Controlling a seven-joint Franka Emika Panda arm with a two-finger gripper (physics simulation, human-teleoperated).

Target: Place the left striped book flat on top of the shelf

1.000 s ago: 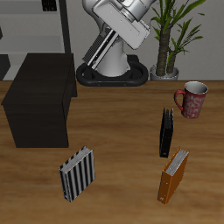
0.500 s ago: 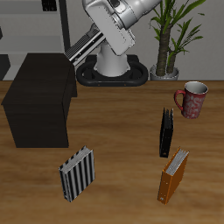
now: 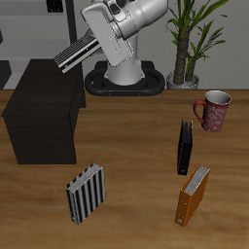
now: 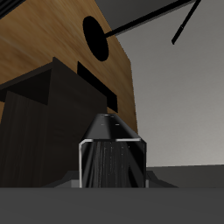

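Tool [image 3: 64, 60] clamped on left striped book [image 3: 78, 51] above shelf's [image 3: 44, 112] bare top.

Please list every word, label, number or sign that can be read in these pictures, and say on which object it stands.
None: no readable text shows in either view.
Red mug: a pale pattern, no letters.
Striped book held in the end effector: stripes only.
Striped book standing on the table: stripes only.
Black book, orange book, black shelf: plain surfaces.
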